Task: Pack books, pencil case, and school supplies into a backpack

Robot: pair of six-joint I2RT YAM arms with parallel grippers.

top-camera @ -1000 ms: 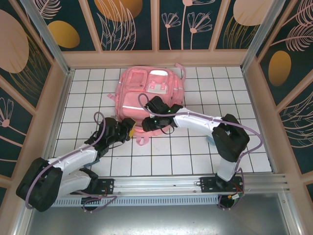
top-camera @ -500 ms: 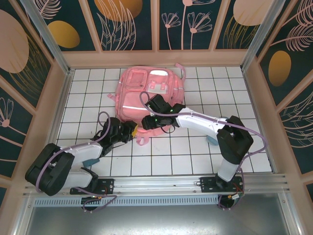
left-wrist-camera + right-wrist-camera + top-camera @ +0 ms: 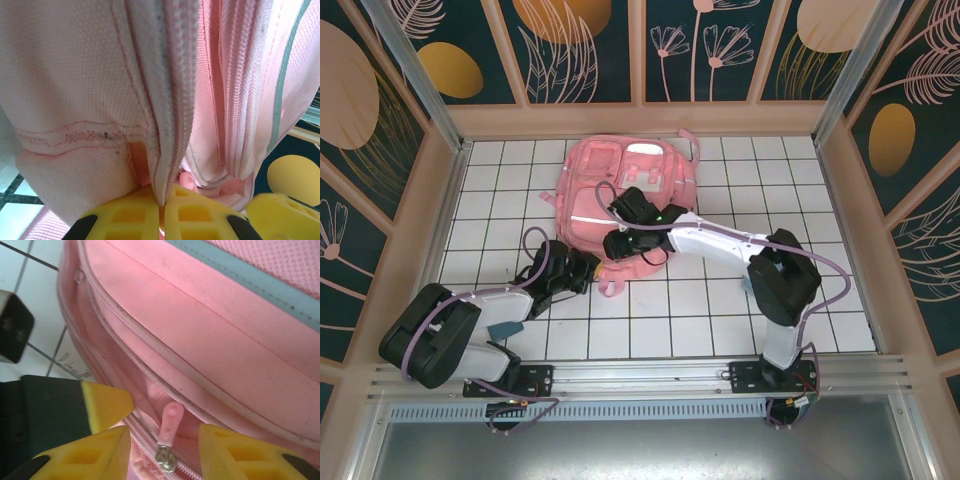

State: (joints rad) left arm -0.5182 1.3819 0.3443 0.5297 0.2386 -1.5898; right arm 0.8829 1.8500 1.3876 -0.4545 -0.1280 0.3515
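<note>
the pink backpack (image 3: 630, 175) is lying flat on the white tiled tabletop (image 3: 720, 320), up by the middle of the far edge. the left gripper (image 3: 585, 268) is at the bag's near left corner. on the left wrist cam its yellow fingers (image 3: 130, 215) are squeezed right together with a fold of the pink seam pinched between them. the right gripper (image 3: 618, 248) sits over the bag's near edge, jaws spread apart and gripping nothing. the pink zipper pull (image 3: 169, 422) hangs in the gap between its pads (image 3: 235, 450), and neither one touches it as far as i can see.
</note>
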